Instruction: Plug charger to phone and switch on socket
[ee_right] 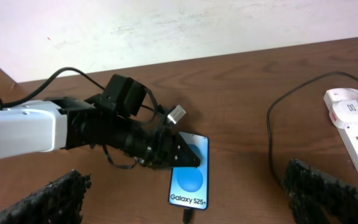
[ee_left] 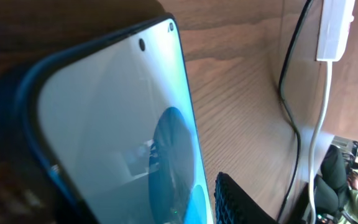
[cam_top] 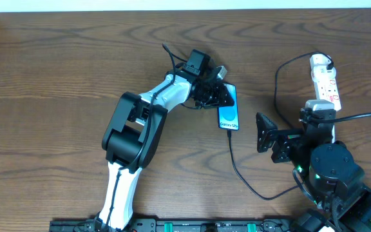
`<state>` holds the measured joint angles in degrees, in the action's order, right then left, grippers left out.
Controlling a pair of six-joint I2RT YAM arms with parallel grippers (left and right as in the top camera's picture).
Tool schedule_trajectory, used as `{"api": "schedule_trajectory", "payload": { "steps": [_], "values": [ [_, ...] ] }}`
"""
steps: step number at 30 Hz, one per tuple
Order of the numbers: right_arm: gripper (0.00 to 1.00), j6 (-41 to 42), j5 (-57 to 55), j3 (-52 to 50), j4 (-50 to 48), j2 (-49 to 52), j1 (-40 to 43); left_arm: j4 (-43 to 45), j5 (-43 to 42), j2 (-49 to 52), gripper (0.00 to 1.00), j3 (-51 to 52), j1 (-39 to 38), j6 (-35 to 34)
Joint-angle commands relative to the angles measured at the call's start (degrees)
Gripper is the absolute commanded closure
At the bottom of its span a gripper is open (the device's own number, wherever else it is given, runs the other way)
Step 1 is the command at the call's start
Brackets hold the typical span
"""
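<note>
The phone lies flat on the wooden table with its blue screen up, and "Galaxy S25+" reads in the right wrist view. The charger's black cable runs from the phone's near end, where its connector sits in the port. My left gripper is at the phone's far end, fingers on either side of it, shut on it. My right gripper is open and empty, to the right of the phone. The socket lies at the right with a white plug in it.
The black cable loops on the table between the phone and the socket. A white cord leads off from the socket. The left arm stretches across the middle of the table. The table's back edge meets a white wall.
</note>
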<state>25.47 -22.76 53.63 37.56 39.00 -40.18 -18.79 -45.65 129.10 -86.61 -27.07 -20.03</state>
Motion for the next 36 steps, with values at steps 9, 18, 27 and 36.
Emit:
{"api": "schedule_trajectory", "payload": {
  "steps": [9, 18, 27, 36],
  "values": [
    [0.01, 0.85, -0.9, 1.01, 2.16, 0.07, 0.24, -4.35, 13.73, 0.17, 0.25, -0.13, 0.26, 0.96],
    [0.01, 0.85, -0.81, 1.01, 2.73, 0.07, 0.22, -5.42, 15.37, 0.17, 0.06, -0.09, 0.44, 0.98],
    [0.01, 0.81, 5.4, 1.01, 7.89, 0.07, 0.24, -13.64, 19.8, -6.86, 0.05, -0.11, 9.53, 7.3],
    [0.55, 0.87, -7.06, 0.98, 8.59, 4.61, 0.24, -27.58, 19.82, -28.96, 0.05, -0.11, 24.26, 15.65]
  ]
}}
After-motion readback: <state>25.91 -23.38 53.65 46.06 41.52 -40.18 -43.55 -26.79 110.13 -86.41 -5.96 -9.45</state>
